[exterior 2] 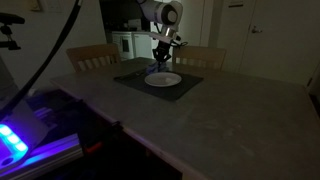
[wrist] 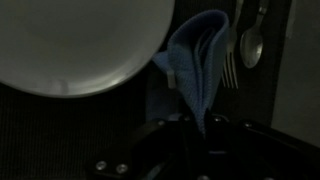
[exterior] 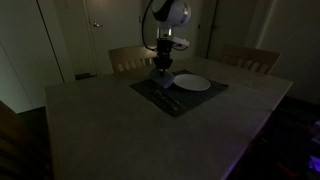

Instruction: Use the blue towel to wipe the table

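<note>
The blue towel (wrist: 198, 62) hangs pinched in my gripper (wrist: 198, 128), drawn up into a fold above the dark placemat (wrist: 70, 130). In both exterior views the gripper (exterior: 162, 62) (exterior 2: 163, 60) is shut on the towel (exterior: 161, 78) (exterior 2: 160, 69) just above the placemat (exterior: 180, 98) (exterior 2: 130, 77), beside the white plate (exterior: 193, 83) (exterior 2: 163, 79). The plate (wrist: 80, 45) fills the upper left of the wrist view.
A spoon (wrist: 252, 42) and fork (wrist: 230, 60) lie on the placemat next to the towel. Cutlery (exterior: 163, 99) shows on the placemat's near side. Wooden chairs (exterior: 130, 58) (exterior: 250, 58) stand behind the grey table (exterior: 120, 130) (exterior 2: 220, 120).
</note>
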Available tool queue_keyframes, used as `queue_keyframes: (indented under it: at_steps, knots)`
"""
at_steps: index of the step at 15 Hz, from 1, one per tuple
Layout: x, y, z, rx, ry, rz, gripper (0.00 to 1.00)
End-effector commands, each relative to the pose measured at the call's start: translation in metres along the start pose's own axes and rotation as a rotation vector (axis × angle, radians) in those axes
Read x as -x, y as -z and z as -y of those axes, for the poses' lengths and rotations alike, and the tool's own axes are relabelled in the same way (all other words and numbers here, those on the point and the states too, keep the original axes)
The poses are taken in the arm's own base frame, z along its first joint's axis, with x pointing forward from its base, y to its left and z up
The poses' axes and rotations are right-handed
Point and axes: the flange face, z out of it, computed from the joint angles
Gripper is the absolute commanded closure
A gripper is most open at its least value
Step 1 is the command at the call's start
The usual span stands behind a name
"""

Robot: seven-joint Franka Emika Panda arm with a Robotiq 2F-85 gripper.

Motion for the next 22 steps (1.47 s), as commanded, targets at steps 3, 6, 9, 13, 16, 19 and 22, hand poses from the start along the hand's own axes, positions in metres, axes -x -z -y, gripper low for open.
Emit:
queue_keyframes:
  at_steps: [3,6,9,13,16,19,22]
  knots:
    - [0.018,0.030,-0.006,-0.051,0.037,0.031,0.98]
    - [0.028,0.049,-0.012,-0.060,0.042,0.034,0.98]
    - [0.043,0.064,-0.022,-0.048,0.028,0.050,0.98]
    - [0.067,0.068,-0.037,-0.054,0.028,0.086,0.98]
    - [0.083,0.058,-0.048,-0.051,0.060,0.119,0.98]
    - [0.093,0.043,-0.060,-0.027,0.080,0.140,0.98]
    - [0.100,0.027,-0.070,-0.018,0.088,0.139,0.98]
